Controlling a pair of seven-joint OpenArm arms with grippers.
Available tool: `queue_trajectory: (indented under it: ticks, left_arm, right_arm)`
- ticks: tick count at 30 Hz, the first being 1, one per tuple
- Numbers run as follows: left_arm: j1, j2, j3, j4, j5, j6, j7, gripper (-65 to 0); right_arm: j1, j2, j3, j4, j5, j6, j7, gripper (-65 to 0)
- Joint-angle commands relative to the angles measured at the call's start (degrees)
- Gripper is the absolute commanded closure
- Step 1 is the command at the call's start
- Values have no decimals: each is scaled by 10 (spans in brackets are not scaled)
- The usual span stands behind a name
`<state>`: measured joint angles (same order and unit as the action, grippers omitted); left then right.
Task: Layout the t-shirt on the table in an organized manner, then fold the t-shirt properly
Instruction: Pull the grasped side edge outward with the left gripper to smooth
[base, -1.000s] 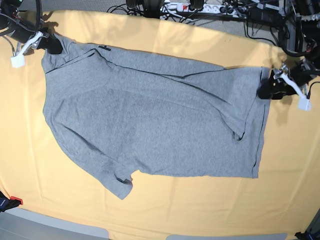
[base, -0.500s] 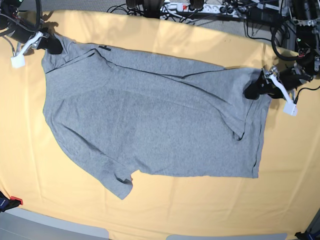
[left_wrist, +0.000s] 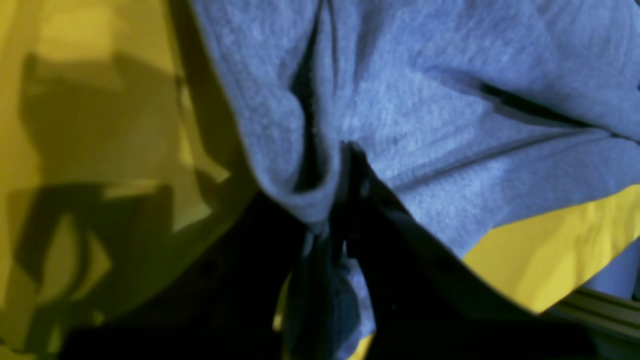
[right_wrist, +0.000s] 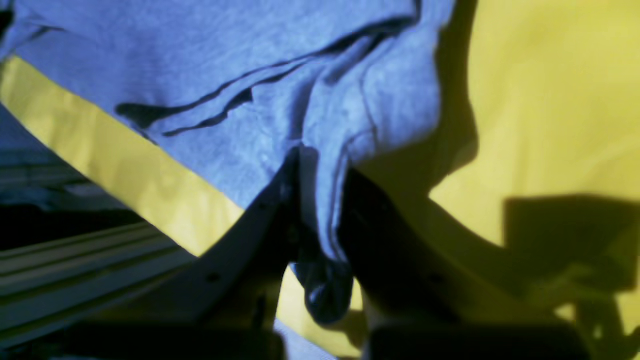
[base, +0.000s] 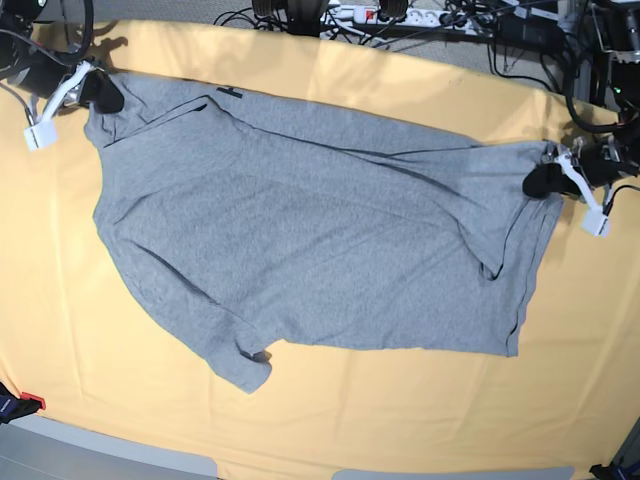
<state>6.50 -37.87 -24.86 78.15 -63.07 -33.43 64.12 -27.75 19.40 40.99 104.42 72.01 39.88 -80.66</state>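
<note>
I count one t-shirt (base: 310, 240), one table (base: 330, 420), and my two grippers. The t-shirt lies spread across the table's yellow-orange cloth with its plain grey side up, stretched between my arms from the base view's upper left to its right side.

My right gripper (base: 100, 92) is pinched on a bunch of grey fabric at the shirt's upper-left corner; in the right wrist view the cloth (right_wrist: 325, 200) is gathered into a fold between my dark fingers (right_wrist: 380, 225). My left gripper (base: 545, 182) is clamped on the shirt's edge at the right; in the left wrist view a fold of grey fabric (left_wrist: 310, 200) is squeezed between my fingers (left_wrist: 380, 220).

Compared with half a second ago, my left gripper has moved outward to the right and slightly down, and the shirt is drawn tauter along its top edge. The garment's upper part has shifted a little to the right, and my right gripper has moved slightly with it.
</note>
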Motion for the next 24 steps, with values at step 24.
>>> queue_trajectory:
  ticks: [24]
  left_arm:
    - [16, -127, -7, 8, -219, -58, 159, 0]
  right_arm:
    - [-107, 63, 5, 107, -20, 1, 7, 0]
